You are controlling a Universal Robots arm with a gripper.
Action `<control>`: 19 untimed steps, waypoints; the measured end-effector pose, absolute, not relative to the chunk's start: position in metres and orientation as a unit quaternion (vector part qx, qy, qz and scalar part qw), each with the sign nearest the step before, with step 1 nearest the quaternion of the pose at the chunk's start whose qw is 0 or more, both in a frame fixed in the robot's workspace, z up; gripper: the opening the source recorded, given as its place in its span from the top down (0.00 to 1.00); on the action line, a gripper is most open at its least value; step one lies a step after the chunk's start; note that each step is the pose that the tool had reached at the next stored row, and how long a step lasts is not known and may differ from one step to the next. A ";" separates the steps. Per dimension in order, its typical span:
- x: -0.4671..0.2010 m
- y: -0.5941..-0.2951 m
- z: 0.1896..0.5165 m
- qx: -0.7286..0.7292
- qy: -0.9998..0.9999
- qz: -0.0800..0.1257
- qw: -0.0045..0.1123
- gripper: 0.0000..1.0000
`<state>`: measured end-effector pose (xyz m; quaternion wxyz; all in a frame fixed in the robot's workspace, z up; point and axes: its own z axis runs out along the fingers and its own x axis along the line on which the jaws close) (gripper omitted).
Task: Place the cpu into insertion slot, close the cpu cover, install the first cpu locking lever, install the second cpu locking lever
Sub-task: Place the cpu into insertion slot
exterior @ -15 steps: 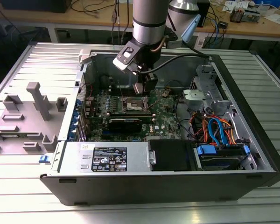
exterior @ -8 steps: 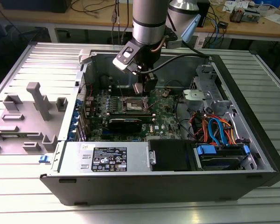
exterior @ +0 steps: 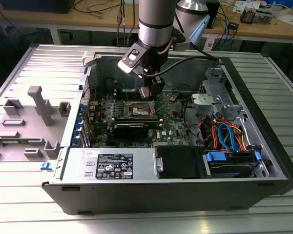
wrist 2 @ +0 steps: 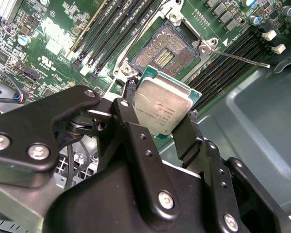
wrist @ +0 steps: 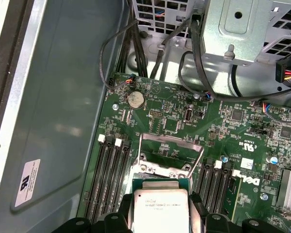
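Alignment matters most at this step. In the exterior view the insertion slot (exterior: pixel 139 110) is seen at about seven o'clock of the jaws. The cpu (wrist 2: pixel 164 104) is clamped by two opposite edges between the jaws, just over the bare slot and not yet seated. Its corners would best be squared to the slot and the cpu kept level.

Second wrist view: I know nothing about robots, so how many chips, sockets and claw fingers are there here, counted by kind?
cpu: 1
insertion slot: 1
claw fingers: 2, gripping the cpu
Total: 4
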<state>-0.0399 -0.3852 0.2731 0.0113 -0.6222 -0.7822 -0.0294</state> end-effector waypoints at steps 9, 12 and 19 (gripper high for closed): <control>-0.040 -0.385 0.273 -0.626 -0.779 -0.029 0.011 0.45; -0.040 -0.385 0.271 -0.641 -0.767 -0.030 0.011 0.45; -0.042 -0.385 0.267 -0.662 -0.748 -0.030 0.010 0.45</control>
